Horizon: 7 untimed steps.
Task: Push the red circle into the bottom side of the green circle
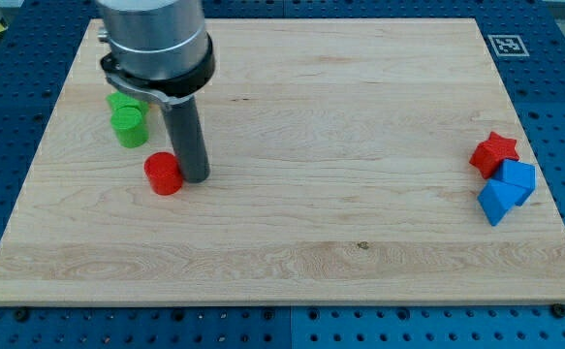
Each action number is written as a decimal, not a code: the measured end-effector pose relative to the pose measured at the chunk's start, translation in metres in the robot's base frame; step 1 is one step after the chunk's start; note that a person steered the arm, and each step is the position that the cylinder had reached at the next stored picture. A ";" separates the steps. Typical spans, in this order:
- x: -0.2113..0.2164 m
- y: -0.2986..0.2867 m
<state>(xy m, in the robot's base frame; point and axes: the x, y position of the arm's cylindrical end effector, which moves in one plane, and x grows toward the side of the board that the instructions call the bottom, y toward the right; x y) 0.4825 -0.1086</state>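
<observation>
Looking at the camera view, you see my tip (196, 178) planted on the wooden surface (340, 242) in its left half, about midway between the top and bottom edges. You have no gripper to judge as wide or narrow here: the arm ends in a straight dark rod, and its lower end rests on the wood holding nothing.

You find the red circle (164, 174) just to the view's left of my tip, so close that the two appear to touch, though you cannot quite tell whether a sliver of wood shows between them. My tip sits on the red circle's right side, level with it.

You see the green circle (128, 126) toward the top-left corner, above and slightly left of the red circle, with bare wood between the two. A second green block (119, 100) lies just behind it toward the top edge, partly hidden by the arm's grey housing, so you cannot make out its shape.

Near the right edge, well apart from my tip, you see a red star (494, 152), and just below it two blue blocks (507, 189) pressed together, their shapes angular but hard to name.
</observation>
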 end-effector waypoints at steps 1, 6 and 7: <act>0.019 0.019; 0.000 -0.043; -0.003 -0.046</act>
<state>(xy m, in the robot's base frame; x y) 0.4792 -0.1547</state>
